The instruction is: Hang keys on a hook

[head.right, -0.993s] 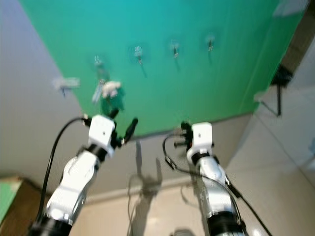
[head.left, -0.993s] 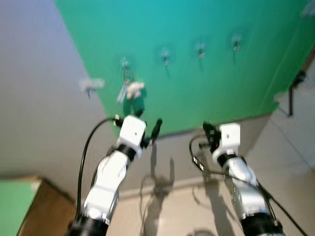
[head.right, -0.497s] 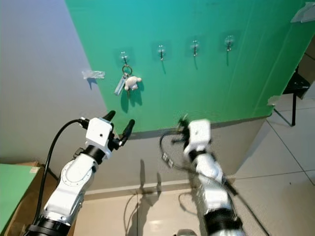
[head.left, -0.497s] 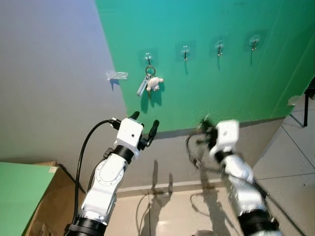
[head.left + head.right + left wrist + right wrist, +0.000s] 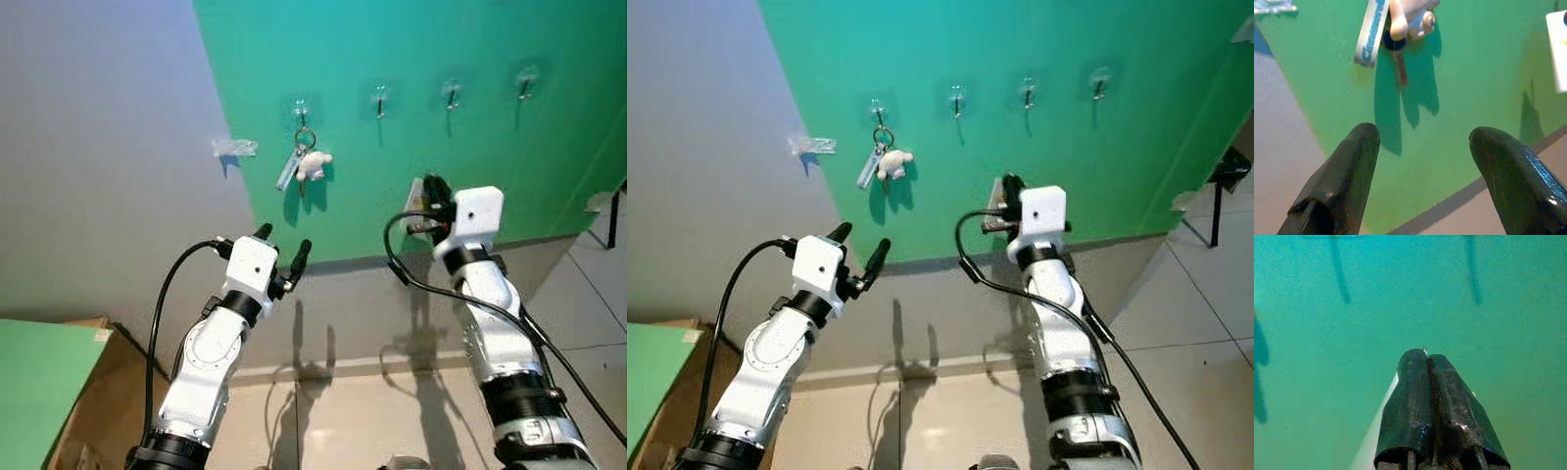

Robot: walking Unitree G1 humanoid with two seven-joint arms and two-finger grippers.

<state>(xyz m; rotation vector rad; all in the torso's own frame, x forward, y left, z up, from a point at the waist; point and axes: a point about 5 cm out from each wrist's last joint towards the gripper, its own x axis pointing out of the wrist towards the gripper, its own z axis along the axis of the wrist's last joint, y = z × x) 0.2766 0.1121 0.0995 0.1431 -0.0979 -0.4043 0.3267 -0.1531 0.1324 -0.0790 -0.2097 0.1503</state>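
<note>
green wall (image 5: 411, 176), keys (image 5: 304, 164) hanging on leftmost hook (image 5: 303, 106), left gripper (image 5: 280, 247) fingers spread wide below, right gripper (image 5: 1426, 363) pinched closed

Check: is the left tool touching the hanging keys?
Apart. Left eye view shows the left tool open, well below the keys on the hook.

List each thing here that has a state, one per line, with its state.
keys: hanging on the leftmost hook
other three hooks: bare
left pincer: open, below the keys, holding nothing
right pincer: shut, a thin pale thing pinched between its fingers, raised toward the green wall
</note>
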